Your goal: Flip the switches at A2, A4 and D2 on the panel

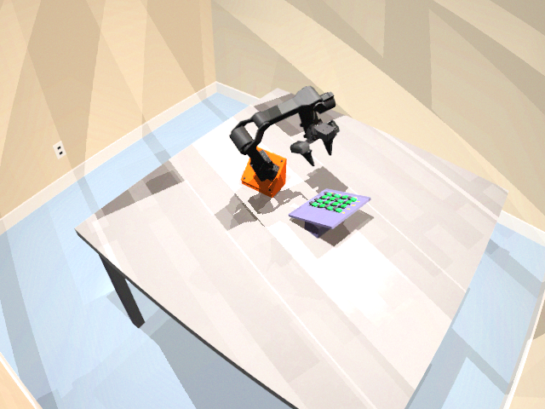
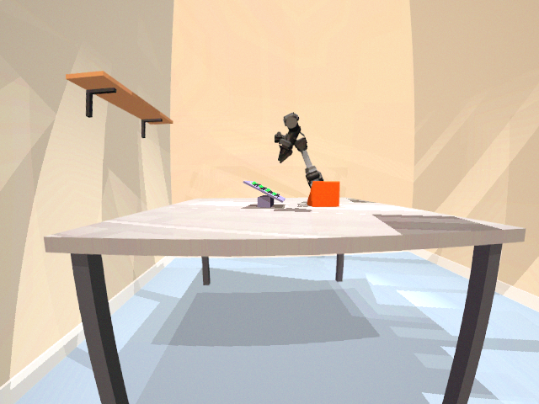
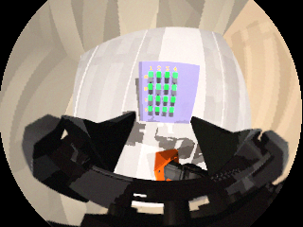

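Fingers: two dark fingers fill the lower wrist view, spread wide, pinching nothing.
Gripper: gripper (image 1: 320, 152) hangs high over the bench (image 1: 220, 273), well apart from the panel.
Panel: lilac panel (image 1: 307, 214) tilted on a small block, at 4 o'clock from the orange base (image 1: 275, 182) in the top view.
Switches: green switches (image 1: 334, 202) in a grid; individual positions too small to tell.
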